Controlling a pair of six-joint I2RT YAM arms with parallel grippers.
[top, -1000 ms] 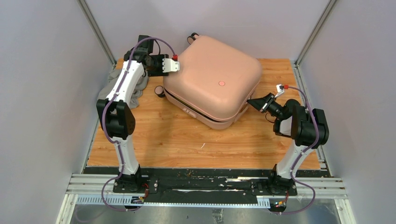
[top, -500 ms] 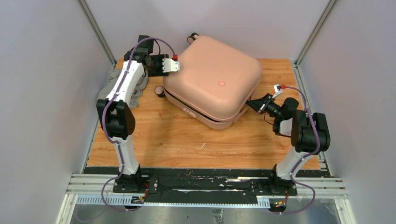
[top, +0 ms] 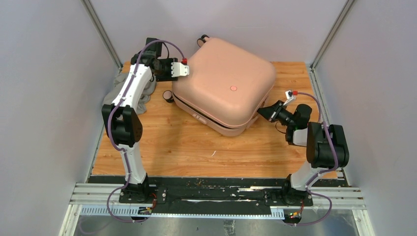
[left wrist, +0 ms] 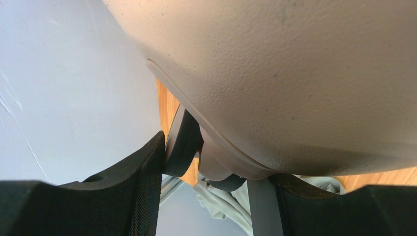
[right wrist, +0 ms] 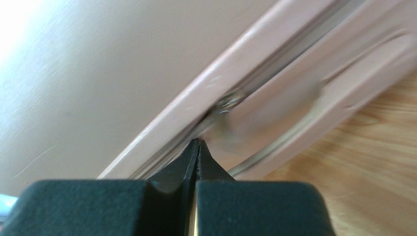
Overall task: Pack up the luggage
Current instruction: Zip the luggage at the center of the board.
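Observation:
The luggage is a closed pale pink hard-shell suitcase lying flat at the back of the wooden table. My left gripper is at its far-left corner. In the left wrist view the luggage shell fills the top. The left gripper is open, its jaws straddling a black wheel that one finger touches. My right gripper is shut, its tip at the right front corner. In the right wrist view the right gripper points into the zip seam, beside a small metal pull. Nothing shows between its fingers.
A grey cloth lies bunched at the table's back-left corner, under the left arm, and shows below the suitcase in the left wrist view, grey cloth. Two more wheels stick out on the luggage's left side and back. Grey walls close in on three sides.
My right gripper has moved only slightly at the luggage's right front corner, and its jaws have closed fully. The left arm and the luggage have not moved.

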